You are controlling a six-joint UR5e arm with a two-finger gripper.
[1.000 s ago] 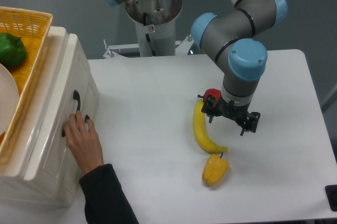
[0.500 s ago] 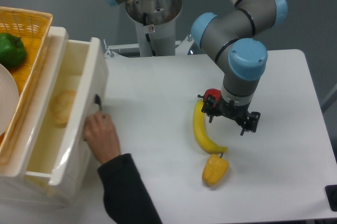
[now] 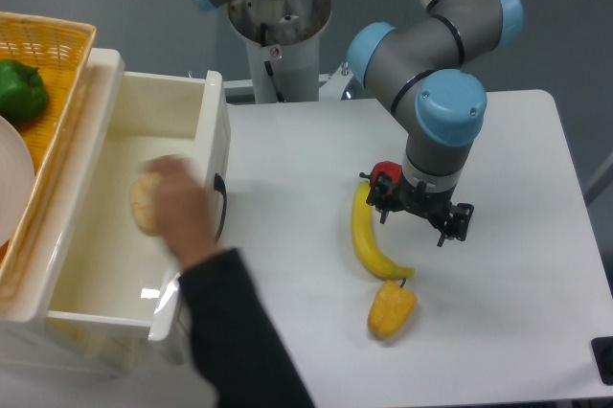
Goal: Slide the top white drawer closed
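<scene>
The worktop (image 3: 287, 197) carries everything, and the biggest thing on it is the cabinet at the left edge, whose top drawer (image 3: 124, 264) stands pulled well out to the right, its deep cream box open to view. It is out like that, I'd say, because a person's hand (image 3: 182, 209) is reaching down into it, the dark sleeve crossing over the drawer's front panel; the hand is blurred and sits right beside a pale roundish thing (image 3: 146, 205) on the drawer floor, though I cannot tell whether it is holding it. The black handle (image 3: 219, 205) shows on the front panel, just right of the hand. A yellow basket (image 3: 57, 54) with a green pepper (image 3: 21, 90) in it rests on top of the cabinet.

The arm hangs over the middle of the worktop, well apart from the drawer. Its jaws (image 3: 419, 212) point downward and look to be apart, with nothing between them; they hover just right of a banana (image 3: 364, 236), a small red thing (image 3: 386, 174) sits near its top end, and a yellow pepper (image 3: 391, 309) lies below it. The drawer front lies off to the left of the jaws, with bare worktop between. With a hand inside, pushing the drawer shut now would risk pinching it.
</scene>
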